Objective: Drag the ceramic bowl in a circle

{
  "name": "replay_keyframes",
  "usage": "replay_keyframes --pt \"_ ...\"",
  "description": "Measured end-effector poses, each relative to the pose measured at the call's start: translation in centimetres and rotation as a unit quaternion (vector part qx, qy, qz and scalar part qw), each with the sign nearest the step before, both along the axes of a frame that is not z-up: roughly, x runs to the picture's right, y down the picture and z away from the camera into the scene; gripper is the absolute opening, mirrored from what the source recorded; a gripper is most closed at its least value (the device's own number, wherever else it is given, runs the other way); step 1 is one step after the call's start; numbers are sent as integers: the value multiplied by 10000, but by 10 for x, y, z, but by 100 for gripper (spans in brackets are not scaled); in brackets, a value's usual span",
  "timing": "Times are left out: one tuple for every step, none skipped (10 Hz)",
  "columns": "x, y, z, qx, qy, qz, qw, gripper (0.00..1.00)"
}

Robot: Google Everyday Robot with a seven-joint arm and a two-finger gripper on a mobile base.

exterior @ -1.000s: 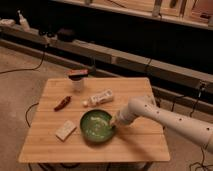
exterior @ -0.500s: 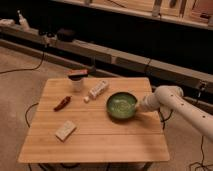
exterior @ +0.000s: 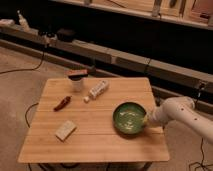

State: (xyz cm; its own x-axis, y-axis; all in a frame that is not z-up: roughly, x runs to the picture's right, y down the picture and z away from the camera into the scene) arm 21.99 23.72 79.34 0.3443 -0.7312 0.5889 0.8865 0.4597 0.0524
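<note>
Ceramic bowl (exterior: 129,118): directly left of my gripper (exterior: 146,120).
My gripper, pinched on its right rim; table centre lies leftward.

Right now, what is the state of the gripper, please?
Gripper: shut on the right rim of the ceramic bowl, near the right edge of the wooden table.

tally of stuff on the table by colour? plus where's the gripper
Green: 1, ceramic bowl
White or pale: 3, lidded cup, lying bottle, flat pale block
Red: 1, small red item
Total: 5
The gripper is shut on the ceramic bowl at its right rim, near the wooden table's right edge.
</note>
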Motion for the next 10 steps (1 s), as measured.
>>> replay_keyframes --pt "-20 18 -11 -131 -150 -121 9997 2" --pt "-48 34 -21 -245 -365 -291 9986 2" --pt "-78 42 -26 -322 -596 -474 9966 2" --pt "-96 41 -26 -334 -715 -555 9953 2" --pt "-116 33 -20 -316 -840 -622 9940 2" --pt "-134 21 -9 -272 -932 -624 9933 2" --pt "-145 5 3 -208 -989 -578 9932 2" --pt "-151 -17 21 -108 -1025 -499 9934 2" --pt "-146 -35 37 -35 -995 -408 9942 2" --pt "-134 -52 51 41 -924 -285 9953 2"
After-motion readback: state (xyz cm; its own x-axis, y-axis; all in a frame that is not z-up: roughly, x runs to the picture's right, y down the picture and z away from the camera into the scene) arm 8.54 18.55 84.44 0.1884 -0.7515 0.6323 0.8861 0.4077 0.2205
